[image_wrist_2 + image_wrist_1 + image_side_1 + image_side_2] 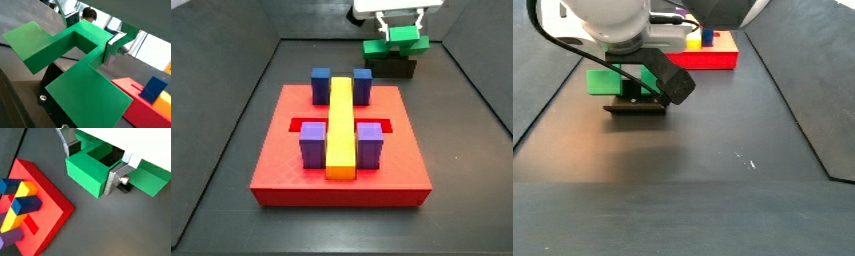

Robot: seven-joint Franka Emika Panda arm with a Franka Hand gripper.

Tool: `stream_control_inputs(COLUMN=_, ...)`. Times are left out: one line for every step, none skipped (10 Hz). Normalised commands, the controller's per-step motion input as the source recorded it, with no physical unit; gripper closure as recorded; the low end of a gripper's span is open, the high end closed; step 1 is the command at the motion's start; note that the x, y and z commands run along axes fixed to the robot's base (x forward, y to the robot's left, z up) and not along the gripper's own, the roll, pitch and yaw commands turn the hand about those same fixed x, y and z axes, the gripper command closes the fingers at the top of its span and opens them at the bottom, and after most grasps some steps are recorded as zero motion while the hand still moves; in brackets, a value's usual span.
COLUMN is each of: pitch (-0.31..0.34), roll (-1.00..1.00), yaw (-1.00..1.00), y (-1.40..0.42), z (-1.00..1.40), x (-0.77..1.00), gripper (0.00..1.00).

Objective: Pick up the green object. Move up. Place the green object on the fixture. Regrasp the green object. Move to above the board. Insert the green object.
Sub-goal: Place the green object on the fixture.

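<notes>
We see the fixture [390, 66] only in part: in both side views the green object [394, 43] is held just above it and covers most of its top, and in a side view the arm's white body hides the gripper [641, 84] almost entirely. In both wrist views the gripper [95, 162] has its flat silver fingers [115, 182] pressed on either side of one wall of the green object [88, 172], clamping it. The piece is smooth, matte plastic with sharp steps and a square notch; its long axis runs along the line between the fingers. Off to one side of the gripper lies the board [50, 203], a red slab partly cut off, bearing blue, yellow and purple blocks, on the dark surface [251, 120].
</notes>
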Motion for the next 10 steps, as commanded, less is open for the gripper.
stream_control_inputs(pitch=0.014, roll=0.16, yaw=-0.17, y=-0.08, z=-0.12, x=0.0, gripper=1.0)
stream_control_inputs(pitch=0.0, roll=0.05, yaw=-0.26, y=-0.03, z=-0.1, x=0.0, gripper=1.0)
stream_control_inputs(pitch=0.0, roll=0.0, yaw=-0.32, y=0.0, z=-0.07, x=0.0, gripper=1.0)
stream_control_inputs(pitch=0.0, roll=-0.08, yaw=-0.33, y=0.0, z=-0.07, x=0.0, gripper=1.0)
stream_control_inputs(pitch=0.0, roll=-0.13, yaw=-0.31, y=0.0, z=-0.06, x=0.0, gripper=1.0)
stream_control_inputs(pitch=0.0, roll=-0.05, yaw=-0.29, y=0.0, z=-0.11, x=0.0, gripper=1.0)
stream_control_inputs(pitch=0.0, roll=0.0, yaw=-0.17, y=0.0, z=-0.09, x=0.0, gripper=1.0)
stream_control_inputs(pitch=0.0, roll=0.13, yaw=-0.06, y=0.15, z=-0.17, x=0.0, gripper=1.0)
stream_control_inputs(pitch=0.009, roll=0.28, yaw=-0.04, y=0.23, z=-0.23, x=0.0, gripper=1.0)
stream_control_inputs(pitch=0.031, roll=0.39, yaw=-0.03, y=0.24, z=-0.24, x=0.0, gripper=1.0)
